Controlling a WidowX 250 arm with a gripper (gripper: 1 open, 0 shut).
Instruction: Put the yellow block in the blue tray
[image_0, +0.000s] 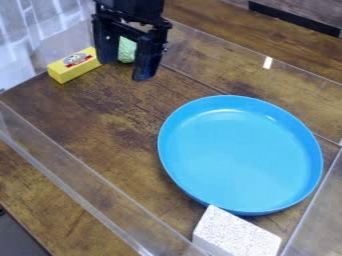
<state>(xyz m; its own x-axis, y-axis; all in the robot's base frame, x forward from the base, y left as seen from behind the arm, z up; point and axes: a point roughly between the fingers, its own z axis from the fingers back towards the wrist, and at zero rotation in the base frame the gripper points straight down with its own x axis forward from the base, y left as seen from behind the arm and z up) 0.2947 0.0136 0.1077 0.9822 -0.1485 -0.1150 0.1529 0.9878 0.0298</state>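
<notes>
Beside the open black jaws (127, 61), the yellow block (75, 65).

The yellow block (75, 65) is a small rectangular bar of bright yellow colour, and on its top face there is a reddish mark. It lies flat on the brown wooden surface, in the upper left part of the view, and it is placed at a slant. The blue tray (241, 155) is a large, round and shallow dish with a raised rim. It sits upright on the same wood, at the lower right, well apart from the block. Its inside is smooth and empty.
</notes>
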